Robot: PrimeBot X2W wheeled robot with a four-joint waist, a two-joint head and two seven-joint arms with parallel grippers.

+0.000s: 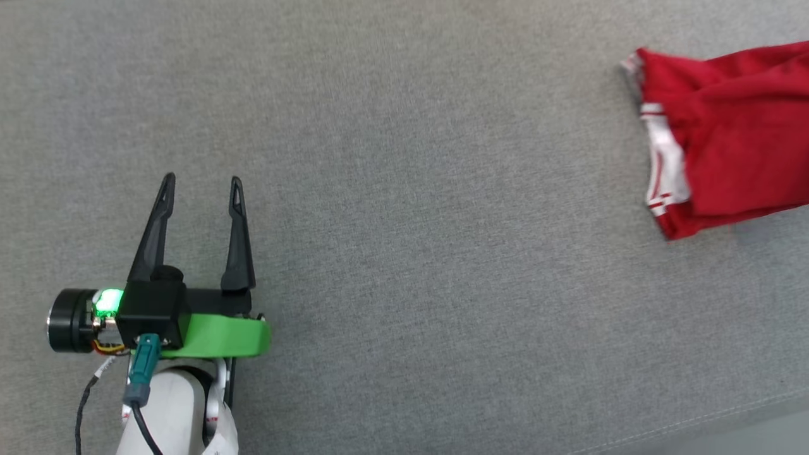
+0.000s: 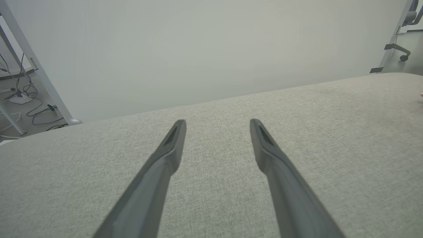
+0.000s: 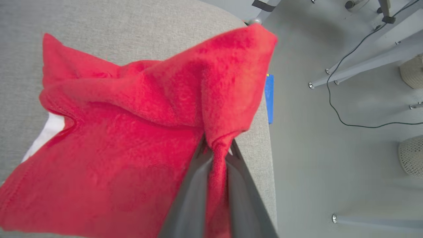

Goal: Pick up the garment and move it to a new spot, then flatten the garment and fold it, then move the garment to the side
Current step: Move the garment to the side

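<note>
Right tool [image 3: 218, 142] pinches garment [image 3: 132, 132] at table [image 3: 138, 23] edge; cable [image 3: 333, 106] beyond.

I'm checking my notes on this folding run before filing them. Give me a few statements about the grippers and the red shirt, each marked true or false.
1. The right gripper is shut on a bunched fold of the garment. True.
2. The left gripper holds a sleeve. False: its jaws stand open and empty above the grey fabric surface.
3. In the head view the garment lies at the far right, well apart from the left gripper. True.
4. The garment lies spread flat. False: it is creased and bunched, gathered toward the right gripper's pinch.
</note>
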